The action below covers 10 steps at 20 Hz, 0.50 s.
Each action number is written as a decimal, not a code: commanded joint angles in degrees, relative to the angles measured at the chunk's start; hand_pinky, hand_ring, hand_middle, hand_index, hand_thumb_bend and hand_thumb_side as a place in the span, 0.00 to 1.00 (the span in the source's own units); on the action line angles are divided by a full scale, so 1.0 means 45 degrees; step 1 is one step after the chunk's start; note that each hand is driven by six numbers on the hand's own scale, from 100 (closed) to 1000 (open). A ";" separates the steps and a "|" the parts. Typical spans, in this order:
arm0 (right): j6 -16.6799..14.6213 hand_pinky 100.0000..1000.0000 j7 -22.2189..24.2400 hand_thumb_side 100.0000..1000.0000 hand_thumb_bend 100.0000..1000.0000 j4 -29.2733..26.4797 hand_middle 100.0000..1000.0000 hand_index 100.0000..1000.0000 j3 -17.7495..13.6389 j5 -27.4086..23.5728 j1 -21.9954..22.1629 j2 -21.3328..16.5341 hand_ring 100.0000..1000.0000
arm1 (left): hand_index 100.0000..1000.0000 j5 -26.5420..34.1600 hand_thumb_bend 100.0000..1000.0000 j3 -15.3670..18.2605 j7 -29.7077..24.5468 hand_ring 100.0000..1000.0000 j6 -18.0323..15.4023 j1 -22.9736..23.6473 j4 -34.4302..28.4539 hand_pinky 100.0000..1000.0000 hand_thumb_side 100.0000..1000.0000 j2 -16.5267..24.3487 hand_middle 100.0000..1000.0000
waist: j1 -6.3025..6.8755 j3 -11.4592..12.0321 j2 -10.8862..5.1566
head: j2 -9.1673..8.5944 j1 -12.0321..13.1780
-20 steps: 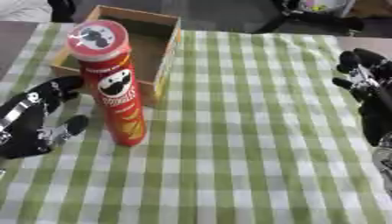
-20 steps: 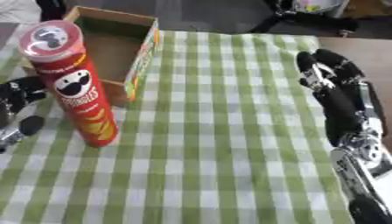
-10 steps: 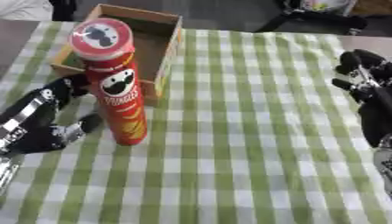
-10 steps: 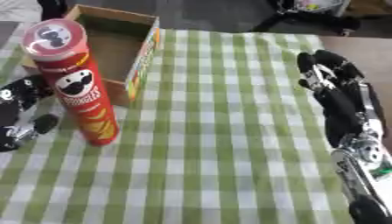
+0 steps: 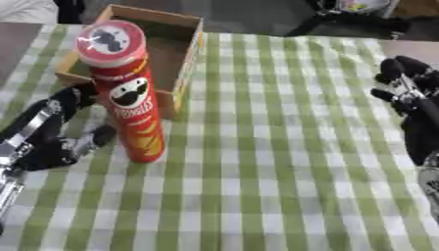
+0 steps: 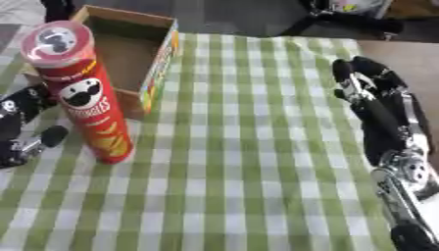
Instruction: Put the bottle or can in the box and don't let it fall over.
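The left hand (image 5: 53,133) sits at the near left of the checked tablecloth (image 5: 283,162), fingers and thumb spread open and holding nothing. The red chip can (image 5: 127,98) stands directly to that hand's right, close beside it; thumb and fingers flank the can's lower half, and contact cannot be confirmed. The can is upright, its long axis vertical, lid uppermost. The left hand is much the nearer of the two. The right hand (image 6: 377,105) lies well apart at the right edge, fingers relaxed and empty.

Beyond the can, touching or just behind it, is the cardboard box (image 5: 187,59), open at the top. In my judgement the box's near wall is the obstruction: the tall can must be lifted over it and kept vertical, as it would tip readily.
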 commanded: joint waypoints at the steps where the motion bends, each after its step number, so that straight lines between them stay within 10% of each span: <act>1: -0.0036 0.70 0.0063 0.22 0.46 -0.0239 0.73 0.71 -0.0046 -0.0112 -0.0114 -0.0169 0.74 | 0.93 -0.0151 0.50 0.0076 -0.0088 1.00 -0.0147 -0.0276 -0.0127 1.00 0.57 0.0128 0.91 | 0.0007 -0.0012 -0.0197 | -0.0148 0.0059; 10: -0.0024 0.70 0.0110 0.22 0.46 -0.0242 0.73 0.71 -0.0034 -0.0134 -0.0144 -0.0153 0.74 | 0.95 -0.0441 0.51 -0.0027 -0.0553 1.00 -0.0357 -0.0496 -0.0005 1.00 0.59 0.0103 0.91 | -0.0016 -0.0063 -0.0162 | -0.0191 0.0107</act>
